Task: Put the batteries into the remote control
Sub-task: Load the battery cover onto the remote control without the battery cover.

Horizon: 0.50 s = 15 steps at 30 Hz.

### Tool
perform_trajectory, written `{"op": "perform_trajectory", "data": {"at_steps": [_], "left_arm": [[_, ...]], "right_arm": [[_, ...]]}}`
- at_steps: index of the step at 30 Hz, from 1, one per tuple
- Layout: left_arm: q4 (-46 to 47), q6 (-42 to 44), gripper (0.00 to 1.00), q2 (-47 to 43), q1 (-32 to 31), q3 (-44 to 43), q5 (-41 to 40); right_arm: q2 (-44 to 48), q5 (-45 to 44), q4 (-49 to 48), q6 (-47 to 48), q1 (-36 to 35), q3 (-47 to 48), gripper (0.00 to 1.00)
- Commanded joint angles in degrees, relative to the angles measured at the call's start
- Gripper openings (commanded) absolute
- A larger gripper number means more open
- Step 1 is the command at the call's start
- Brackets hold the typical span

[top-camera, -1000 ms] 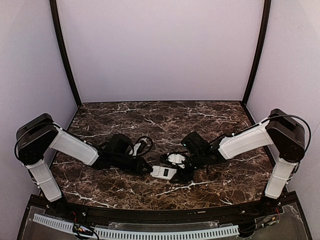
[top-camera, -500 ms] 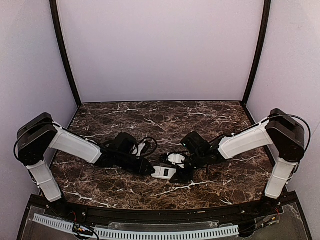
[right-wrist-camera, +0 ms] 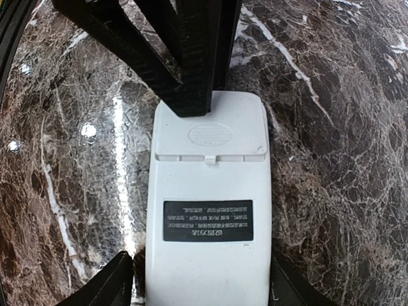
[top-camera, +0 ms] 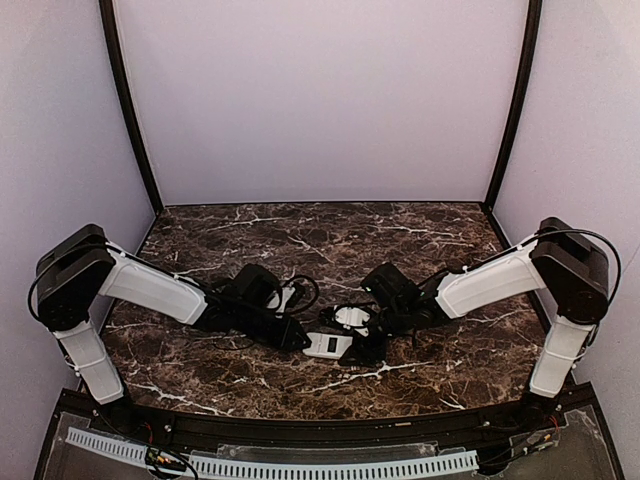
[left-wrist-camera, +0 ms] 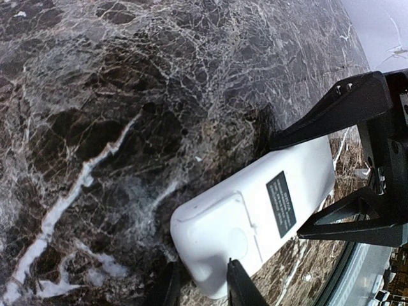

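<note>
The remote control (top-camera: 328, 346) lies back up on the marble table, a white handset with a dark label (right-wrist-camera: 208, 220) and its cover plate (right-wrist-camera: 210, 137) seated at one end. My right gripper (top-camera: 362, 348) (right-wrist-camera: 201, 268) clasps its long sides at the label end, one finger on each side. At the cover end, my left gripper (top-camera: 302, 340) (left-wrist-camera: 201, 271) has its jaws a little apart. One of its fingers (left-wrist-camera: 239, 287) rests over the remote's rounded end and the other stands beside it. The batteries are out of view.
The dark marble tabletop (top-camera: 300, 240) stretches behind both arms to purple walls with black corner posts (top-camera: 130, 110). A black rail (top-camera: 300, 430) runs along the near edge. Loose black cables (top-camera: 295, 290) hang by both wrists.
My left arm has slid right toward the remote's cover end and its jaws have parted slightly. The right arm and the remote have stayed put.
</note>
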<state>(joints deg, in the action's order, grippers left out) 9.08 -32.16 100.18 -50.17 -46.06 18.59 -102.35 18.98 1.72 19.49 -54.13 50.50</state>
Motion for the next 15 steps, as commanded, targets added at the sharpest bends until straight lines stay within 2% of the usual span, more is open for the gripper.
{"op": "perform_trajectory", "data": {"at_steps": [1, 6, 15], "left_arm": [[-3.0, -0.2, 0.24, 1.2, -0.3, 0.5, 0.3], [7.6, -5.4, 0.22, 1.6, 0.8, 3.9, 6.5], [6.2, -5.6, 0.12, 1.6, 1.4, 3.6, 5.9]], "right_arm": [[-1.6, -0.6, 0.8, 0.1, -0.4, 0.7, 0.68], [-1.7, -0.6, 0.9, 0.1, -0.5, 0.6, 0.67], [-1.6, -0.5, 0.9, 0.2, -0.5, 0.7, 0.65]]}}
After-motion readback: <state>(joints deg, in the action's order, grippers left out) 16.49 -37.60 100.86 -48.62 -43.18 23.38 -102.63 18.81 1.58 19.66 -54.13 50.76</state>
